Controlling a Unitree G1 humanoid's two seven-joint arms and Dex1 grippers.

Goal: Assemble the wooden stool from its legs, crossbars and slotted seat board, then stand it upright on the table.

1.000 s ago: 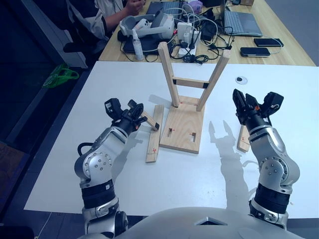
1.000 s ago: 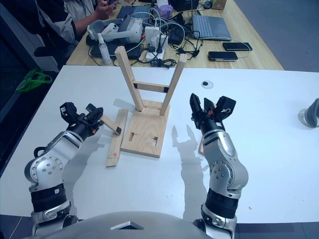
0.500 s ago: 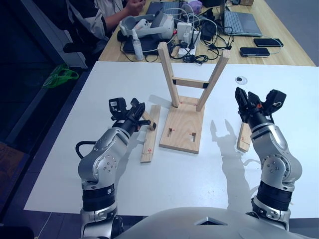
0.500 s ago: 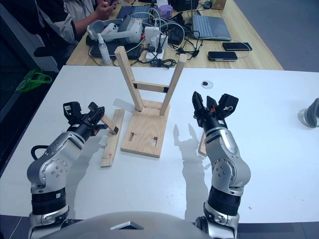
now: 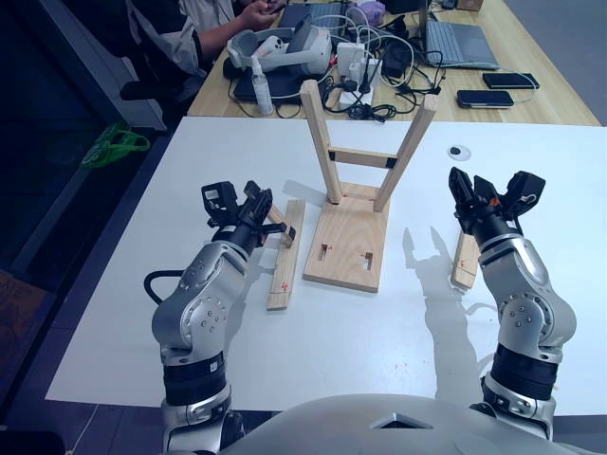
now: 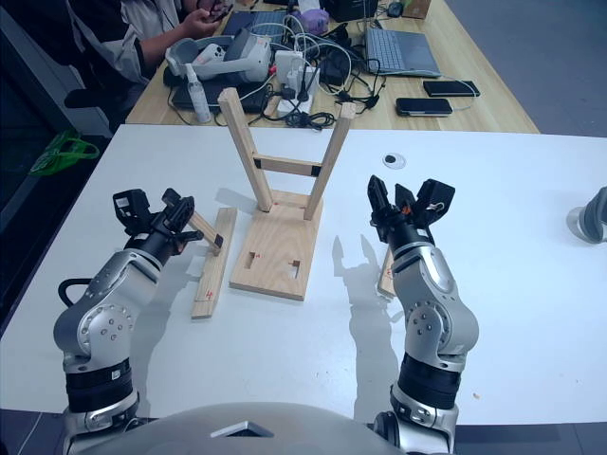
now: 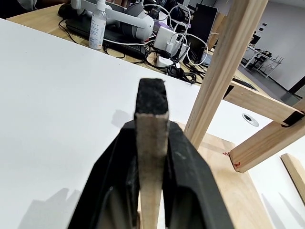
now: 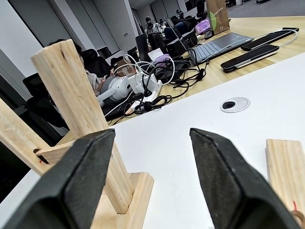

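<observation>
The slotted seat board (image 5: 346,248) lies flat on the white table, with two legs (image 5: 321,142) standing up from its far end, joined by a crossbar (image 5: 363,158). My left gripper (image 5: 252,214) is left of the board, shut on a short black-tipped crossbar (image 7: 150,157) that angles down to a loose leg (image 5: 285,256) lying beside the board. My right gripper (image 5: 493,194) hovers open to the right of the board, its dark fingers (image 8: 86,176) spread wide. Another loose leg (image 5: 463,261) lies on the table just below it.
A wooden desk behind the table holds a headset (image 5: 285,45), a spray bottle (image 5: 263,90), cables, a laptop and phones (image 5: 484,98). A round cable grommet (image 5: 460,152) sits in the table's far right. A grey object (image 6: 593,216) stands at the right edge.
My left gripper drew the crossbar and the loose leg leftward, away from the seat board, then rose a little. My right gripper shifted slightly farther away.
</observation>
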